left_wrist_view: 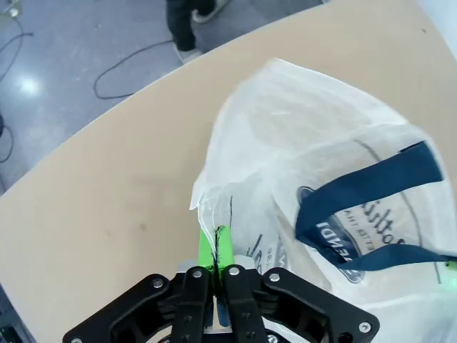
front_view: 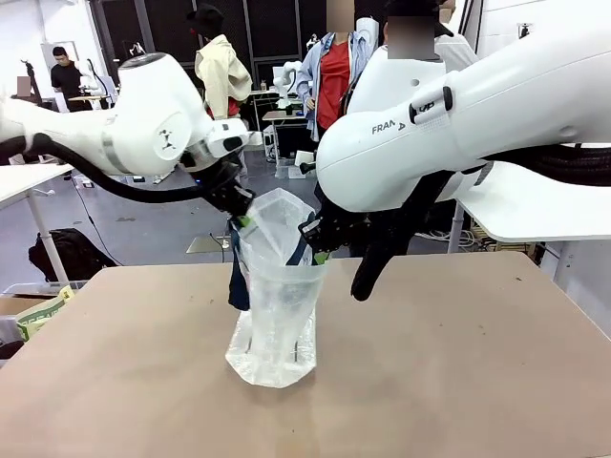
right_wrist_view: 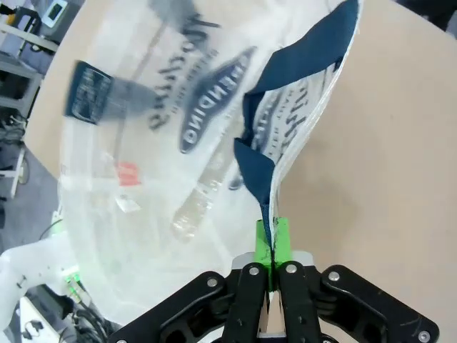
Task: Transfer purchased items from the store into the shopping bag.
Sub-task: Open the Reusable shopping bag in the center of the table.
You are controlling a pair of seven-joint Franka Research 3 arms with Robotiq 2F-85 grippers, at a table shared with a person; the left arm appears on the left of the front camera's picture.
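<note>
The shopping bag (front_view: 275,305), translucent whitish plastic with navy handles, stands upright in the middle of the tan table (front_view: 458,363). My left gripper (front_view: 239,216) is shut on the bag's left top edge, and my right gripper (front_view: 319,250) is shut on its right top edge. In the left wrist view the green pads (left_wrist_view: 216,246) pinch the thin plastic rim of the bag (left_wrist_view: 307,143). From the right wrist, the pads (right_wrist_view: 271,246) clamp the bag's rim beside a navy handle (right_wrist_view: 300,64). No purchased items are in view.
A person (front_view: 410,57) stands behind the right arm at the far side of the table. A green-and-white packet (front_view: 38,315) lies off the table's left edge. Other tables and people are farther back.
</note>
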